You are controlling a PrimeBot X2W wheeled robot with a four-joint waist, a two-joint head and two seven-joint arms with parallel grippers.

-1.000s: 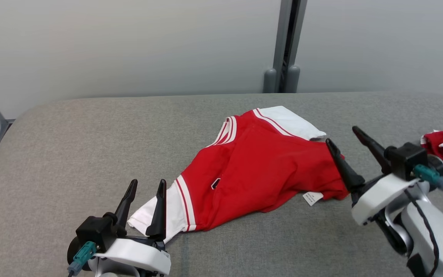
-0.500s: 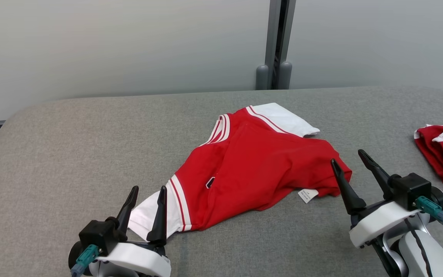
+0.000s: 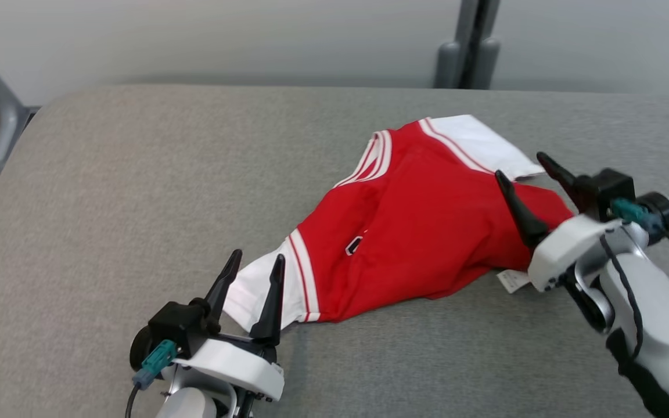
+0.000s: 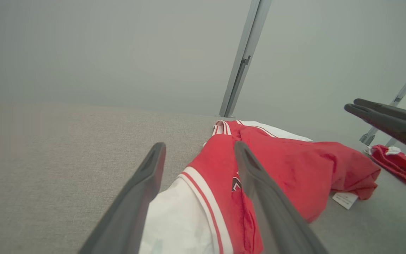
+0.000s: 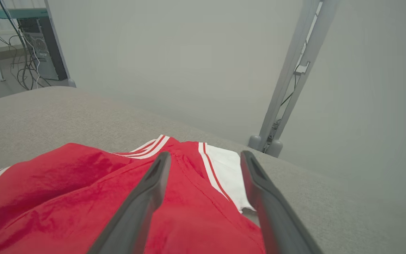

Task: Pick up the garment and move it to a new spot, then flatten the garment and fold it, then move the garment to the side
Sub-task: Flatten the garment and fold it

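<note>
Two grippers inspected, both with jaws apart and nothing held. The left gripper [image 3: 258, 255] stands at the white sleeve [image 3: 259, 287] on the near-left end of the garment [image 3: 421, 232]. The right gripper [image 3: 518, 164] stands over its far-right end, just above the small white label [image 3: 511, 280].

Location of item: the garment lies crumpled on the grey padded table [image 3: 137, 174], right of centre, with its collar towards the back.

Step in hand, by my judgement: the approach for the first pick-up. Nothing is gripped, and the cloth is neither flattened nor folded.

Next move calls for: lowering each gripper until one finger slips under a cloth edge, then closing on sleeve and hem together. The lift needs to be even so the cloth hangs rather than bunches.

Not verifiable:
- Whether either set of fingertips touches the cloth.
- How many layers lie under the red hump.
- The garment's right edge, which my right wrist covers in the head view.
- The print on the label and the dark badge [image 3: 355, 245], both too small to read.
- A second red cloth [image 4: 400, 164], cut off at the side of the left wrist view.
</note>
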